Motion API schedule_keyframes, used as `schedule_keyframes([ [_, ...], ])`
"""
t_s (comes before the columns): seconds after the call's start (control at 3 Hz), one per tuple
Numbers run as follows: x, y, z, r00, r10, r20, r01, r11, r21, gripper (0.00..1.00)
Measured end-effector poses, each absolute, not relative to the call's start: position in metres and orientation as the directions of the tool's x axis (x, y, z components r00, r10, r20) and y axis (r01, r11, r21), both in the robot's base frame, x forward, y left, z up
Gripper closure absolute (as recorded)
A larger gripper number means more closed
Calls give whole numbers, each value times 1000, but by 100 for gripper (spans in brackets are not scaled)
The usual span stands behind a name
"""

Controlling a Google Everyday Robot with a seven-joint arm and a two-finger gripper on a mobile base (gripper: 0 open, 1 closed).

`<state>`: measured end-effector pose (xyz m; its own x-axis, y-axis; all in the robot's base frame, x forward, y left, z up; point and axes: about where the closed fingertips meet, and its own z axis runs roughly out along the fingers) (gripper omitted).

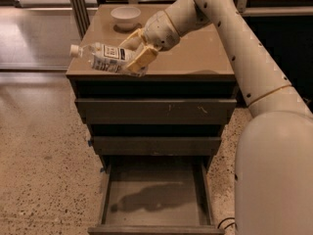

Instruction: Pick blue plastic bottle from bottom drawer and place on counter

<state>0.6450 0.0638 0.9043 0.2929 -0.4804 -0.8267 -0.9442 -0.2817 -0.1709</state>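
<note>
Fingers (142,58) clamped on blue plastic bottle (105,58) over glossy counter (195,58), front-left — speckled floor (44,170).

Label print on bottle (105,58) illegible

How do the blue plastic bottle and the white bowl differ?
The blue plastic bottle lies sideways in the gripper at the counter's front left edge; the white bowl stands upright at the back, untouched. The bottle is clear with a printed label; the bowl is plain white. Both are at the counter's left side.
</note>
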Motion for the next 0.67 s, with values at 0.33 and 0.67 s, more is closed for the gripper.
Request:
schedule_keyframes([
  [0.33,674,81,892,280,-490,-826,-942,-306,-138,100],
  [0.67,715,84,870,248,-534,-808,-959,-251,-129,100],
])
